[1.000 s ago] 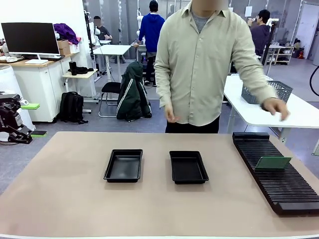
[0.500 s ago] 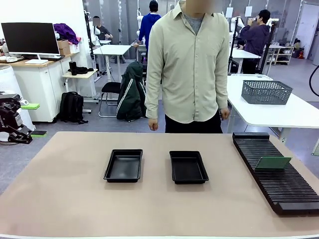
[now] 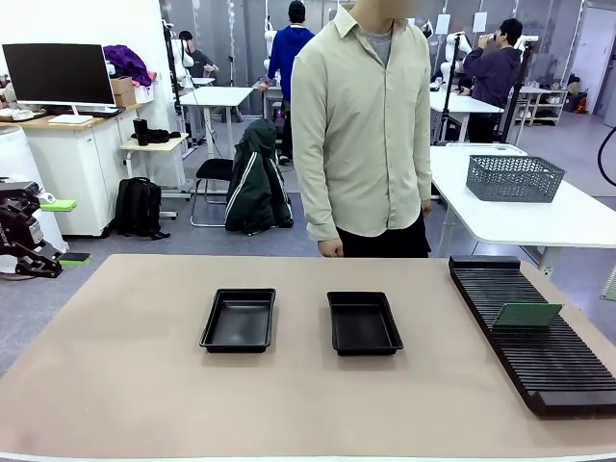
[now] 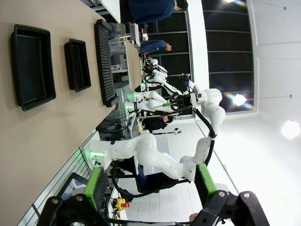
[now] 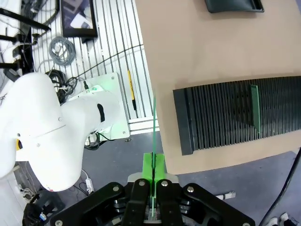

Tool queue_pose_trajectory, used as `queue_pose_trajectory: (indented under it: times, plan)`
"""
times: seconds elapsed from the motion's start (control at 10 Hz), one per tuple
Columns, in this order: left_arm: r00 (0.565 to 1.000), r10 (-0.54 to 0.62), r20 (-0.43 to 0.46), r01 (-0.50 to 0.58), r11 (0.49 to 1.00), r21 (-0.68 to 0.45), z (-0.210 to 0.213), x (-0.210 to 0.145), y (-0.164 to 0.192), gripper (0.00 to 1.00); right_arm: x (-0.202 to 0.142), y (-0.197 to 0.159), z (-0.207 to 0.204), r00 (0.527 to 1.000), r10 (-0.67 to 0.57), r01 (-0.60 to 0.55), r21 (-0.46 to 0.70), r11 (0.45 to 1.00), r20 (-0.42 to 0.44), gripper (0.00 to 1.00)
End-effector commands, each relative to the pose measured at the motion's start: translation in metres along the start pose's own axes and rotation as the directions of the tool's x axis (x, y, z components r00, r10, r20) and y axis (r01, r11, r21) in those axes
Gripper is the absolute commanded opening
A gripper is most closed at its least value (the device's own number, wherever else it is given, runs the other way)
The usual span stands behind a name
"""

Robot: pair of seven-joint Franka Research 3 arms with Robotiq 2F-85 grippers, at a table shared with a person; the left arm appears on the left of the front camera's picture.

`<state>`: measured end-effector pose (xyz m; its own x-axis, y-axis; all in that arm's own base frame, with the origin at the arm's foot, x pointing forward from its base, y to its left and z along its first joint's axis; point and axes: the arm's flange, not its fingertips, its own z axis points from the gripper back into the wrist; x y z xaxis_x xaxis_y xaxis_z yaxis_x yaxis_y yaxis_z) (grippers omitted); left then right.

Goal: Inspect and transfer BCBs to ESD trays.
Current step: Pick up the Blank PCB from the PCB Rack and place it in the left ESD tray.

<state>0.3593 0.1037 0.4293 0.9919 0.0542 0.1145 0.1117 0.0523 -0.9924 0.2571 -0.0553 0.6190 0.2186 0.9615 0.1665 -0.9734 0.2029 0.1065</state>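
Observation:
Two black ESD trays (image 3: pixel 238 320) (image 3: pixel 364 323) lie side by side mid-table, both with bare insides. One green BCB (image 3: pixel 526 315) stands tilted in the slotted rack (image 3: pixel 539 356) at the right. In the right wrist view my right gripper (image 5: pixel 154 165) is shut on another BCB (image 5: pixel 154 127), a thin green board seen edge-on, held off the table's near edge beside the rack (image 5: pixel 225 117). The racked BCB (image 5: pixel 255 113) shows there too. My left gripper (image 4: pixel 150 186) stands open, holding nothing, far from the trays (image 4: pixel 32 66) (image 4: pixel 77 63).
A person in a pale shirt (image 3: pixel 361 125) stands at the table's far edge, hands down at the sides. A grey mesh basket (image 3: pixel 514 177) sits on a white table behind. The right arm's white links (image 4: pixel 155 157) show in the left wrist view.
The person drew the outstretched hand back from the right and now stands upright with both arms lowered. Trays, rack and the racked board have not moved.

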Motion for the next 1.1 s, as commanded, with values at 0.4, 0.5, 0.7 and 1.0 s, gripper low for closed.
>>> queue_pose_trajectory:
  times: [0.4,0.5,0.7,1.0]
  plan:
    - [1.000,-0.003,0.005,0.003,1.000,0.001,0.001,0.000,-0.001,1.00,0.117,-0.010,-0.019,0.911,-0.362,0.347,0.109,0.932,0.199,0.02]
    - [1.000,-0.003,0.005,0.003,1.000,0.001,0.001,0.000,-0.001,1.00,0.137,-0.014,-0.025,0.884,-0.414,0.389,0.146,0.909,0.218,0.02]
    - [1.000,-0.003,0.005,0.003,1.000,0.001,0.001,0.000,-0.001,1.00,0.175,-0.022,-0.041,0.819,-0.525,0.477,0.234,0.847,0.232,0.02]
    - [1.000,-0.003,0.005,0.003,1.000,0.001,0.001,0.000,-0.001,1.00,0.227,-0.031,-0.065,0.700,-0.662,0.559,0.370,0.742,0.269,0.02]
